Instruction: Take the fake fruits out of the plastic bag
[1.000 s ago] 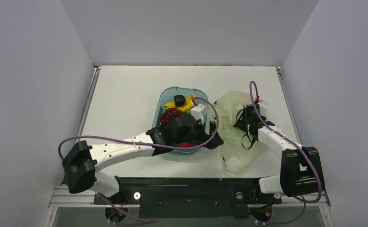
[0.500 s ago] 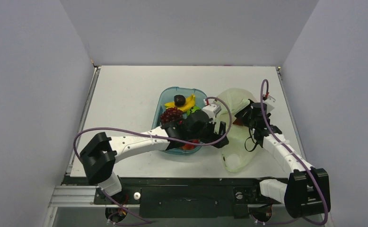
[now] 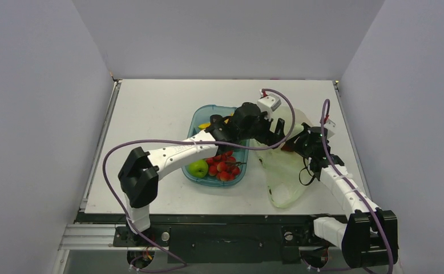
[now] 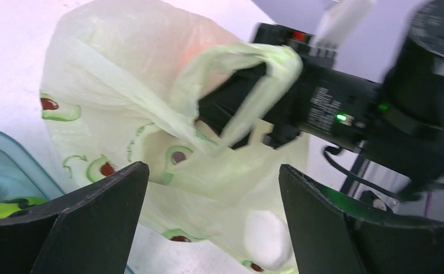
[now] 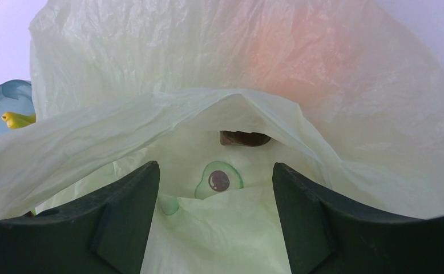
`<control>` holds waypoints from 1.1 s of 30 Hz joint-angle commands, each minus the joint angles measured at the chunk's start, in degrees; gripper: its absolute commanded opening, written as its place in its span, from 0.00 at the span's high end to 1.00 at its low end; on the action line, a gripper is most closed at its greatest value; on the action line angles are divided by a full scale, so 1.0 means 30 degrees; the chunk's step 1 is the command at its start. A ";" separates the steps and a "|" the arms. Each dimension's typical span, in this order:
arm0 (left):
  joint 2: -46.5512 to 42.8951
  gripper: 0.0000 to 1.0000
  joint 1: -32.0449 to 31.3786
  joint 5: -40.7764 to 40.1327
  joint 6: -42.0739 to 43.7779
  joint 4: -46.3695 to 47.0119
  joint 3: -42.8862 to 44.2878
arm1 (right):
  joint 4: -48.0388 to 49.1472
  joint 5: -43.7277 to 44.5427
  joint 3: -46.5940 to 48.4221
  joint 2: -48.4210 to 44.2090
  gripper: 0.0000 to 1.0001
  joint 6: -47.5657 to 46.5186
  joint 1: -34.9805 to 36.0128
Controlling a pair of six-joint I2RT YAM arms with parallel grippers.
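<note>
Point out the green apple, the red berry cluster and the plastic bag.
green apple (image 3: 197,168): top external view, middle of its rounded top.
red berry cluster (image 3: 224,167): top external view, centre of the cluster.
plastic bag (image 3: 283,176): top external view, bare lower part of its body.

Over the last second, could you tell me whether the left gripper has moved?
Yes. The left gripper went from the teal tray's near right corner to its far right corner.
</note>
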 commanded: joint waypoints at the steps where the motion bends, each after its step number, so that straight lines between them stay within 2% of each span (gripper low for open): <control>1: 0.1273 0.19 0.1352 0.1589 -0.0221 0.1443 0.1554 | 0.0422 -0.1147 -0.0361 -0.0534 0.32 0.0522 -0.0411; 5: 0.2482 0.22 0.1673 0.3677 -0.0801 0.2758 0.2319 | 0.0613 -0.1567 -0.0538 -0.0499 0.32 0.0691 -0.0472; 8: 0.3585 0.30 0.1688 0.4818 -0.0948 0.3113 0.3491 | 0.0655 -0.1717 -0.0535 -0.0519 0.32 0.0761 -0.0478; 16: 0.5516 0.41 0.1689 0.7764 -0.2757 0.4909 0.4902 | 0.0638 -0.1881 -0.0448 -0.0655 0.33 0.0913 -0.0542; 17: 0.5566 0.40 0.1689 0.8073 -0.2987 0.5044 0.4898 | 0.0580 -0.1944 -0.0425 -0.0691 0.33 0.0917 -0.0554; 19: 0.5522 0.32 0.1681 0.8305 -0.3153 0.5249 0.4753 | 0.0490 -0.1943 -0.0455 -0.0841 0.33 0.0888 -0.0598; 23: 0.4444 0.21 0.1674 0.7785 -0.3190 0.6140 0.2998 | 0.0425 -0.1869 -0.0582 -0.1160 0.34 0.0881 -0.0766; 29: 0.2445 0.16 0.1690 0.7536 -0.2823 0.6727 0.0450 | 0.0370 -0.1972 -0.0673 -0.1218 0.34 0.0910 -0.0893; 33: 0.1740 0.15 0.1555 0.6958 -0.1955 0.6237 -0.0047 | 0.0374 -0.2041 -0.0797 -0.1302 0.34 0.0957 -0.0881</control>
